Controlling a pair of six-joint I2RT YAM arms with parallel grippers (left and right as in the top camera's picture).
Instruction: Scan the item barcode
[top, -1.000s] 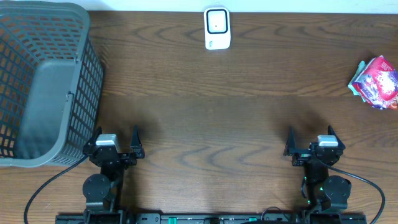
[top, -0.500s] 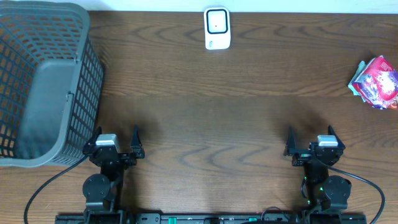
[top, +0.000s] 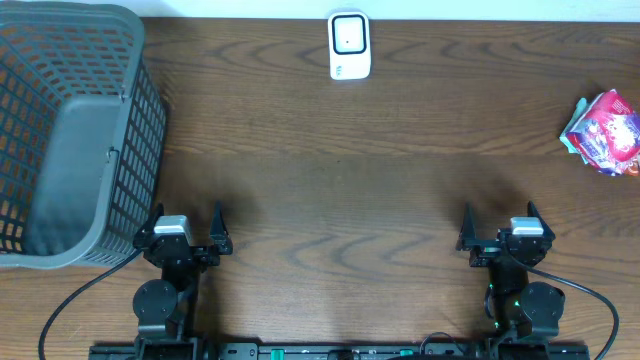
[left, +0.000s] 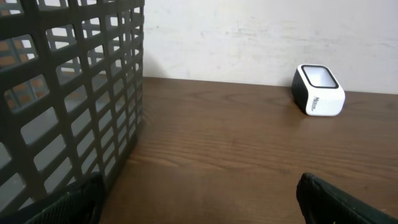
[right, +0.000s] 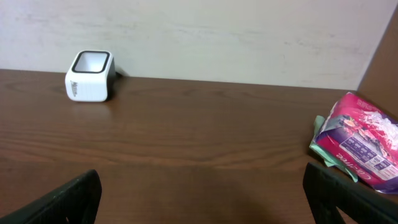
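dark wood-grain table (top: 330, 170) | boxy white scanner (top: 349, 45) at far edge | crinkly foil packet (top: 603, 133) well right of scanner | grey plastic lattice basket (top: 60, 130) well left of it | left gripper (top: 187, 222), right gripper (top: 499, 218): fingers spread apart

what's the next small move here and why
Probably reach the right tool toward the pink and purple plastic packet, which lies on that arm's side: the tool is open and empty, and the packet sits far from the small white box-shaped scanner.
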